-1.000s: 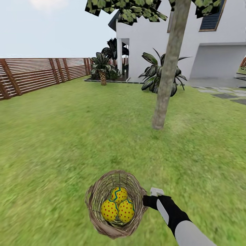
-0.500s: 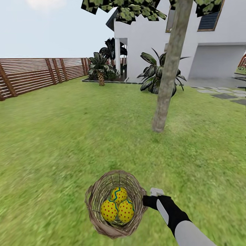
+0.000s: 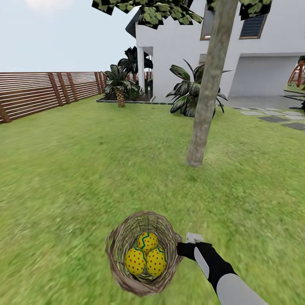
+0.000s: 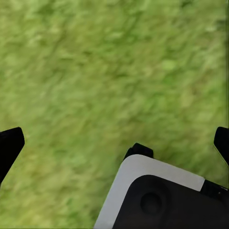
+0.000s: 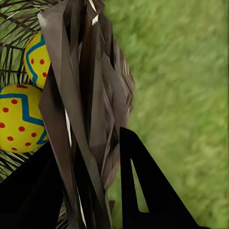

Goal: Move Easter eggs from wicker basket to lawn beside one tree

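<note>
On lawn (image 3: 84, 169), one wicker basket (image 3: 123, 241), three Easter eggs (image 3: 146, 254), right gripper (image 3: 183, 249) clamping rim

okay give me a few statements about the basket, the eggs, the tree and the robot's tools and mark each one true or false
1. All three Easter eggs sit inside the wicker basket. True.
2. The right tool is clamped on the basket's rim. True; the right wrist view shows a finger on each side of the woven wall.
3. One egg lies on the lawn beside the tree. False; no egg lies by the trunk.
4. The left tool holds an egg. False; its fingers are spread wide above grass, holding nothing.
5. The basket stands right against the trunk. False; a stretch of grass separates them.
</note>
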Controlling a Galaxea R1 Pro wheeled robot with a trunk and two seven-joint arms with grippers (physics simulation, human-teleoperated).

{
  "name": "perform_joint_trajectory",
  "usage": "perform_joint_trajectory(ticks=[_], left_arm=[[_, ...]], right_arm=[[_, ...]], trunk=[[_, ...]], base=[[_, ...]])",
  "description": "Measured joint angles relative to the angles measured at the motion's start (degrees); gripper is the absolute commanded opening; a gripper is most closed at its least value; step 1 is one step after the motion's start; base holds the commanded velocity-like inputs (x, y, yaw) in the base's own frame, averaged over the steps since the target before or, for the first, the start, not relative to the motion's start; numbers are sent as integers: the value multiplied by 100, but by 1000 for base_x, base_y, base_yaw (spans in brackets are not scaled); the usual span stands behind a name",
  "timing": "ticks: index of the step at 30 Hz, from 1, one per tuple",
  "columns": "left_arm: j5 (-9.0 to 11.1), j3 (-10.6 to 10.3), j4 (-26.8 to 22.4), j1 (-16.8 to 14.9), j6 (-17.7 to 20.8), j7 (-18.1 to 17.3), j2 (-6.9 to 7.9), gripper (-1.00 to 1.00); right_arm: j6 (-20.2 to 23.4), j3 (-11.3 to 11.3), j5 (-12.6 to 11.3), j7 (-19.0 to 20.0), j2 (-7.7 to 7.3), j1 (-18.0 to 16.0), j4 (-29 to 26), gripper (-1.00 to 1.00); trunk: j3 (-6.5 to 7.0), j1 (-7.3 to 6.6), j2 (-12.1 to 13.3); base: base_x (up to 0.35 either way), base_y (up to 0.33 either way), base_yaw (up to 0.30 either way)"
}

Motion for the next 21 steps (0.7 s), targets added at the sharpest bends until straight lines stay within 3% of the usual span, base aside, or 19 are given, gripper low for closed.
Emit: perform_joint_trajectory(ticks=[21], left_arm=[[0,0,0,0,0,0,0,100]], right_arm=[[-1,4,4,0,41,2,7,-100]], trunk=[[0,0,0]], base=[[327,71,-53]])
